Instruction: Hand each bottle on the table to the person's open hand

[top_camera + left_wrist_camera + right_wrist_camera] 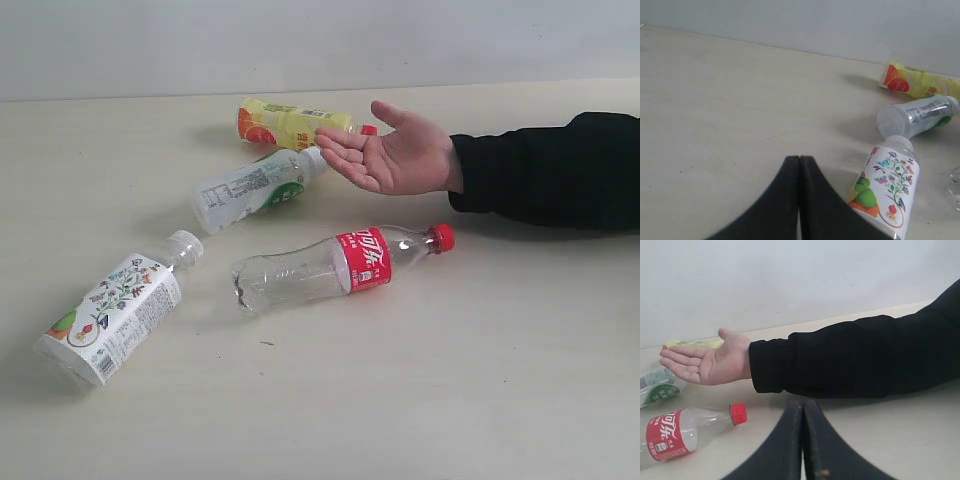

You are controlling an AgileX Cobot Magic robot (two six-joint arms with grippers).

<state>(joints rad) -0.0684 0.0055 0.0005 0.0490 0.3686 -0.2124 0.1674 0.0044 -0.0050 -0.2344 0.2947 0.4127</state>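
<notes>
Four bottles lie on their sides on the beige table (pixel 450 380). The clear bottle with red label and cap (pixel 340 264) (pixel 675 432) is in the middle. The yellow bottle (pixel 290 124) (pixel 912 81) is at the back, partly behind the person's open hand (pixel 395 152) (pixel 707 362). One white-capped bottle (pixel 255 188) (pixel 915 115) lies beside the hand, the other (pixel 115 315) (pixel 885 187) at the front left. Neither gripper shows in the exterior view. My left gripper (pixel 800 160) is shut and empty, near the front-left bottle. My right gripper (pixel 803 404) is shut and empty, below the black sleeve (pixel 855 357).
The person's forearm in the black sleeve (pixel 550 170) reaches in from the right over the table. A pale wall (pixel 300 40) runs along the table's far edge.
</notes>
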